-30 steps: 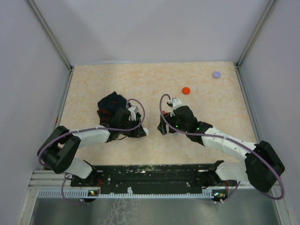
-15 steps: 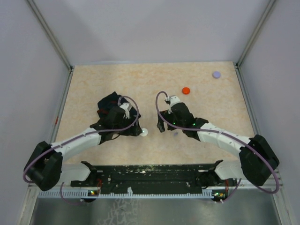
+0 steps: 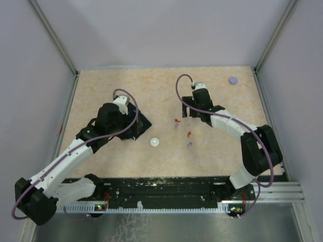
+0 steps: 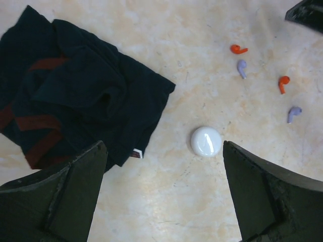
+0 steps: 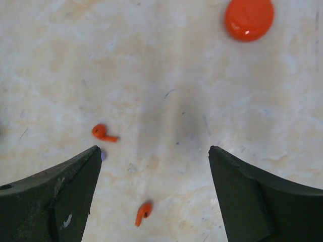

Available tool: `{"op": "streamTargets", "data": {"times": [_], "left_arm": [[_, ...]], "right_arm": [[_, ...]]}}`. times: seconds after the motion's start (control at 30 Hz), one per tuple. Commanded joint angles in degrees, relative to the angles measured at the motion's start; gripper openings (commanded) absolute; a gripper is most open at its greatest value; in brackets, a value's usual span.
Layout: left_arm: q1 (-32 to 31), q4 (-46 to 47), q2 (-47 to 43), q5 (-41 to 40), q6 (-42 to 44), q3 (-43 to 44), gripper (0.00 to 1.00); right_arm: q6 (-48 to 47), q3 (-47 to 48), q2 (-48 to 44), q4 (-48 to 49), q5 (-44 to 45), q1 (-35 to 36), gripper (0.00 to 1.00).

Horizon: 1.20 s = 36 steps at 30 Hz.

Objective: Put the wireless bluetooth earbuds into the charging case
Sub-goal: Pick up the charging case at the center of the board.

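"Where were the earbuds [image 4: 283, 83]?"

"Loose on the bench [image 3: 101, 85], midway between its left and right edges. A red pair [image 4: 238, 49] and a lavender pair [image 4: 242, 68], near the white disc [image 4: 206, 141]."

"And the tools?"

"The left tool [image 4: 164, 151] gaped empty beside that disc, above the cloth [image 4: 75, 96]. The right tool [image 5: 154, 151] gaped too, near the red pair."

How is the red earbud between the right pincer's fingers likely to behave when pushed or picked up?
The red earbud looks tiny against the open right pincer, so it is probably very light and may skid when nudged. Its curved body could slip or twist under a pinch.
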Motion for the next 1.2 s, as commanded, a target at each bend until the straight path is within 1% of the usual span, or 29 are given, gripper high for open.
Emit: {"op": "streamTargets", "data": {"times": [0.0,0.07,0.13,0.3,0.5,0.8,1.0,1.17], "left_arm": [[1.2,-0.5,0.5,-2.1,8.1,0.2,1.00],[2.3,1.4,0.9,-0.4,9.0,-2.3,1.00],[4.3,0.7,1.0,2.1,9.3,-3.3,1.00],[5.1,1.9,-0.1,0.6,10.8,-5.6,1.00],[7.9,2.4,-0.7,2.0,10.8,-5.3,1.00],[9.7,3.0,-0.5,2.4,10.6,-5.7,1.00],[10.2,3.2,-0.3,2.8,10.4,-5.9,1.00],[10.3,3.2,-0.4,2.8,10.3,-5.9,1.00]], "right_arm": [[-2.3,6.7,4.4,1.3,-0.3,-6.1,0.86],[-2.7,8.9,7.8,1.8,-2.5,-8.7,0.86],[-2.8,11.5,11.1,1.9,-4.3,-11.4,0.85],[-3.7,18.8,19.2,2.6,-7.7,-15.8,0.84],[-6.1,27.8,27.1,3.7,-14.0,-18.3,0.82],[-8.2,41.7,38.2,-0.9,-22.4,-19.6,0.80],[-7.6,43.5,41.0,-1.7,-26.5,-19.6,0.78],[-7.6,40.8,38.6,-2.5,-28.1,-19.6,0.76]]}}
